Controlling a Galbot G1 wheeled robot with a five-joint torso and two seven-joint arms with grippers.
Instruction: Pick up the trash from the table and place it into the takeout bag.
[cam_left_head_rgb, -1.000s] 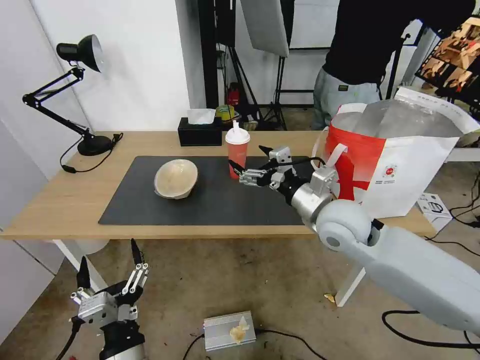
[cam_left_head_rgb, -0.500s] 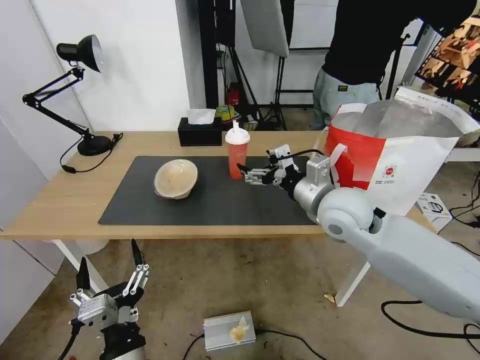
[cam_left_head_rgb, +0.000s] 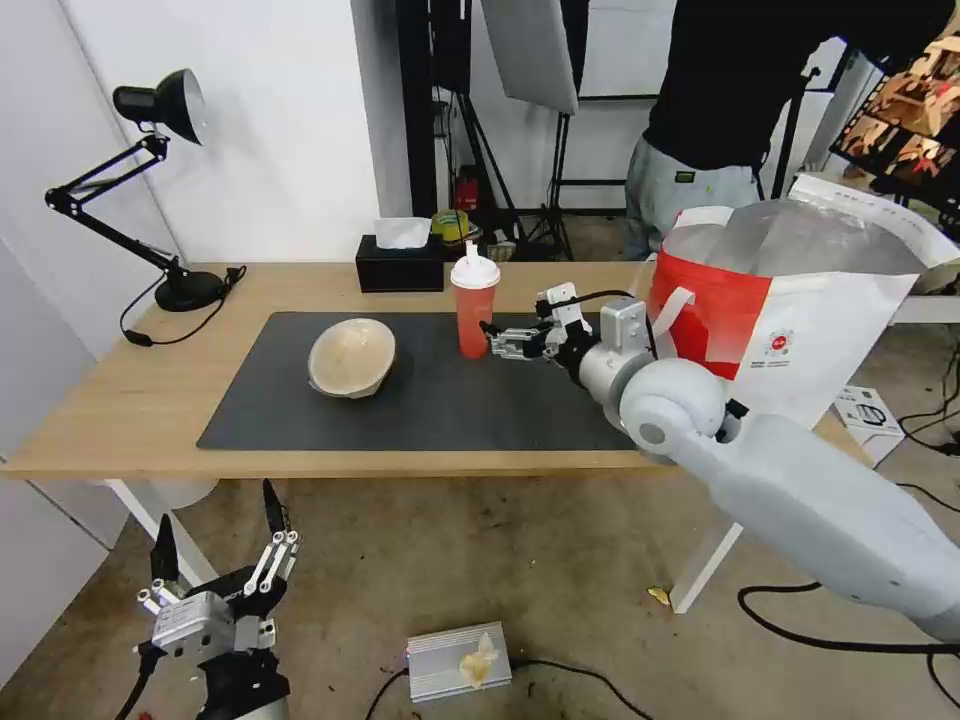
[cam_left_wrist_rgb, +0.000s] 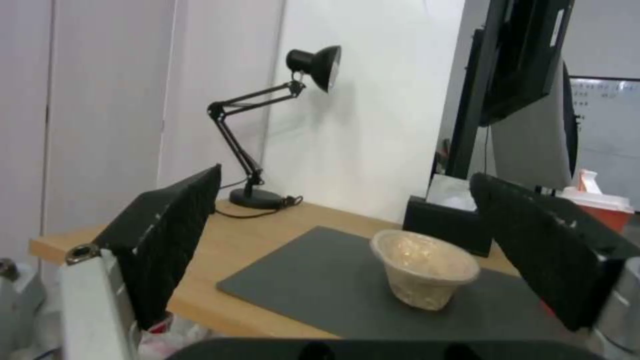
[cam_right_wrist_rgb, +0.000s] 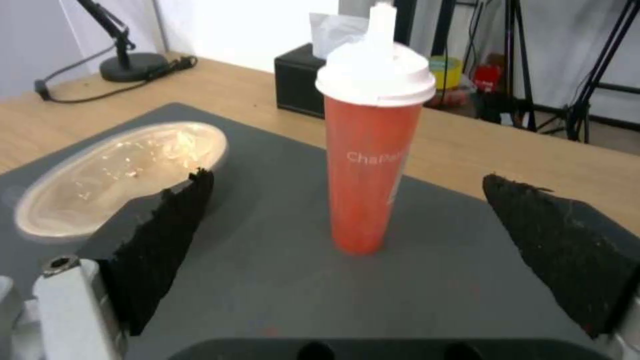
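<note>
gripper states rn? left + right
Left gripper: open, empty, parked low beside the light-wood table.
Right gripper: open, empty, fingers short of the tall red drink cup with white dome lid, not touching it.

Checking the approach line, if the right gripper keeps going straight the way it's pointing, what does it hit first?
Most likely the red drink cup. It stands upright, centred ahead of the right gripper's open fingers, with only bare mat between. The remaining gap is hard to judge.

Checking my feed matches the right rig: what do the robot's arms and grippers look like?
Right arm: smooth light-grey shell with a rounded joint, silver metal wrist, thin black cable looping over it. Right gripper and left gripper: silver metal bodies with black, ridged-pad fingers.
</note>
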